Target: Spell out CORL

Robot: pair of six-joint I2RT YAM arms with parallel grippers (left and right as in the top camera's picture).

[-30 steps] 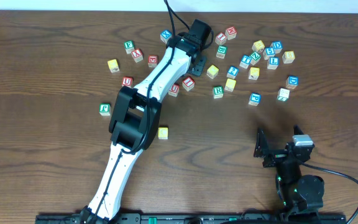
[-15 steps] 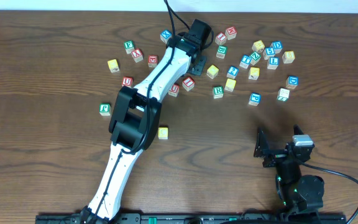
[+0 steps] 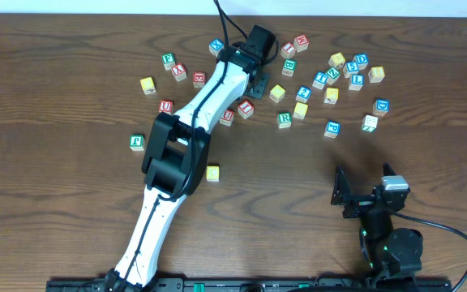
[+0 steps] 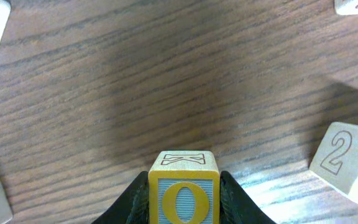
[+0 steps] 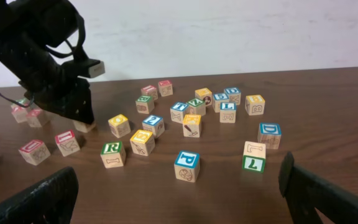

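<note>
In the left wrist view my left gripper [image 4: 184, 182] is shut on a yellow-framed cube with a yellow O [image 4: 184, 199], which rests on the wood table. From overhead that gripper [image 3: 259, 80] sits at the back centre and covers the O cube. The green R cube [image 3: 284, 119] [image 5: 111, 150] lies right of it. Further right, in the back cluster, is the blue L cube [image 3: 357, 81] [image 5: 227, 107]. A lone yellow cube [image 3: 212, 172] lies beside the left arm, its letter unreadable. My right gripper [image 3: 344, 195] [image 5: 179, 186] stands open near the front right, holding nothing.
Several other letter cubes are scattered across the back of the table. Red-lettered ones [image 3: 245, 108] lie by the left arm, a blue P cube [image 5: 186, 164] and a green-lettered one [image 5: 253, 163] ahead of the right gripper. A cube marked 2 [image 4: 345, 163] sits right of the left gripper.
</note>
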